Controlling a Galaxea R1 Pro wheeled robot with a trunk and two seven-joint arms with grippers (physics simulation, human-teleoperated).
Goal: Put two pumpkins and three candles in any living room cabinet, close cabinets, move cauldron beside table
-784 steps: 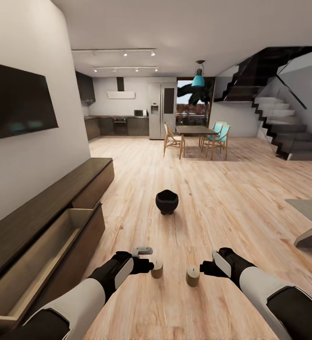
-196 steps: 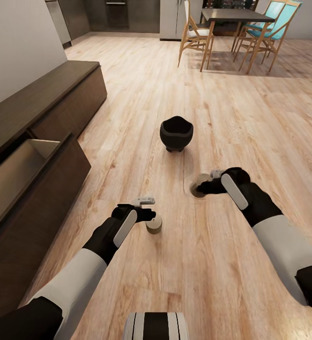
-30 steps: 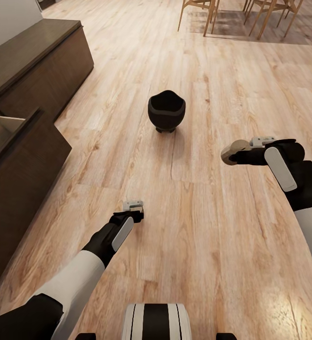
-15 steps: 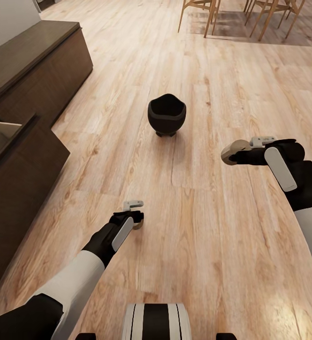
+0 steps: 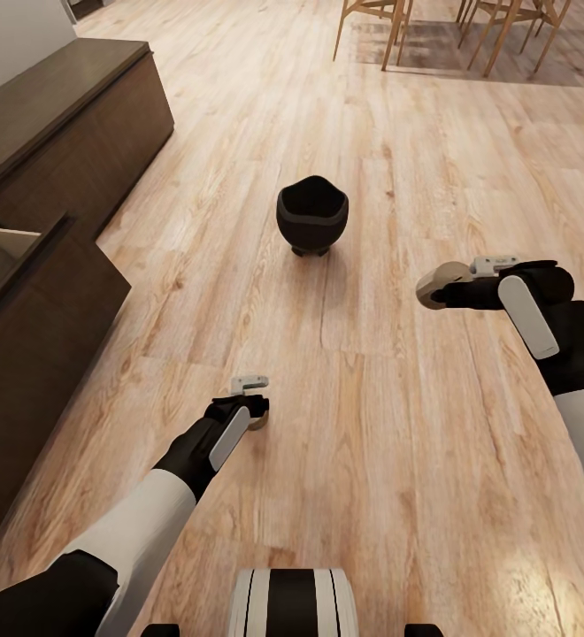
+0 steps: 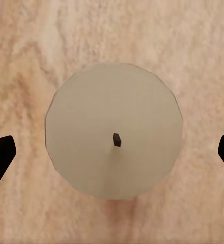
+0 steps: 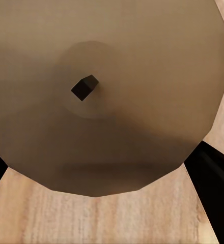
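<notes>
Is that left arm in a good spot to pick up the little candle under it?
Probably yes. The left pincer hangs straight above the candle on the floor, its fingertips spread to either side of the candle with gaps between. Nothing lies in between, so lowering and closing should do.

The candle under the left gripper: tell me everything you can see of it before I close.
The short pale grey-beige candle stands upright on the pale wood plank floor, a stubby matte cylinder with a faceted round top and a small dark wick at its centre. The left gripper hangs straight above it, dark fingertips spread well clear on either side, touching nothing. From the head view the candle barely peeks out beneath the gripper.
</notes>
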